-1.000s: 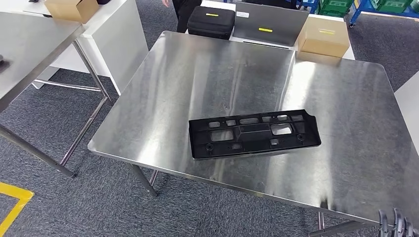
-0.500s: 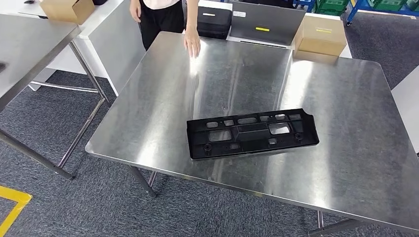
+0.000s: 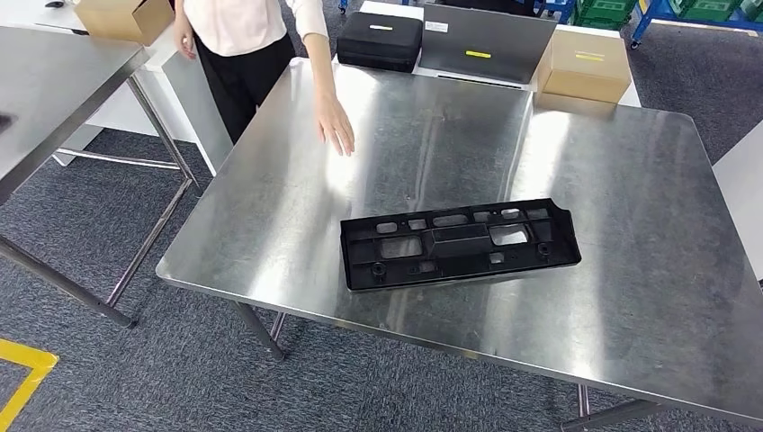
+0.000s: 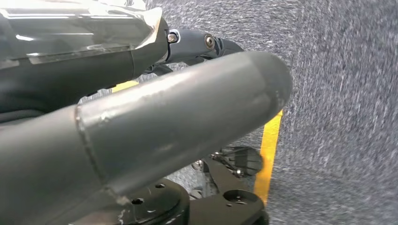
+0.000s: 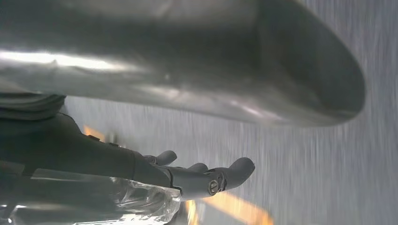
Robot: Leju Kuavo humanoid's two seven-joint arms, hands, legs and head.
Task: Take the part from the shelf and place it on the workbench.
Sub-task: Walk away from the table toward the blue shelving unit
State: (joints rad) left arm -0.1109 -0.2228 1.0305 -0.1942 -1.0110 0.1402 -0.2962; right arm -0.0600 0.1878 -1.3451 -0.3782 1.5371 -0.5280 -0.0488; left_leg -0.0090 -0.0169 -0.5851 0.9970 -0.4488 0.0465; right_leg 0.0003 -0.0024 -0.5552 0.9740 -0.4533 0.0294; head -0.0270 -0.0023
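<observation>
The part (image 3: 459, 243), a long black plastic bracket with several cut-outs, lies flat on the steel workbench (image 3: 630, 297) near its front edge. Neither of my hands touches it. My left hand (image 4: 155, 112) hangs over grey carpet, its thick thumb apart from the dark fingers (image 4: 202, 43), with nothing in it. My right hand (image 5: 178, 61) also hangs over the floor; its dark fingers (image 5: 211, 176) are spread away from the thumb and hold nothing.
A person (image 3: 243, 36) stands at the workbench's far left corner with a hand (image 3: 337, 126) stretched over the top. A black case (image 3: 378, 40), a grey case (image 3: 490, 40) and a cardboard box (image 3: 585, 65) sit behind. Another steel table (image 3: 54, 81) stands left.
The person has stepped up to the far left corner and reached a hand further across the workbench. My right fingertips have dropped out of the head view. The part has not moved.
</observation>
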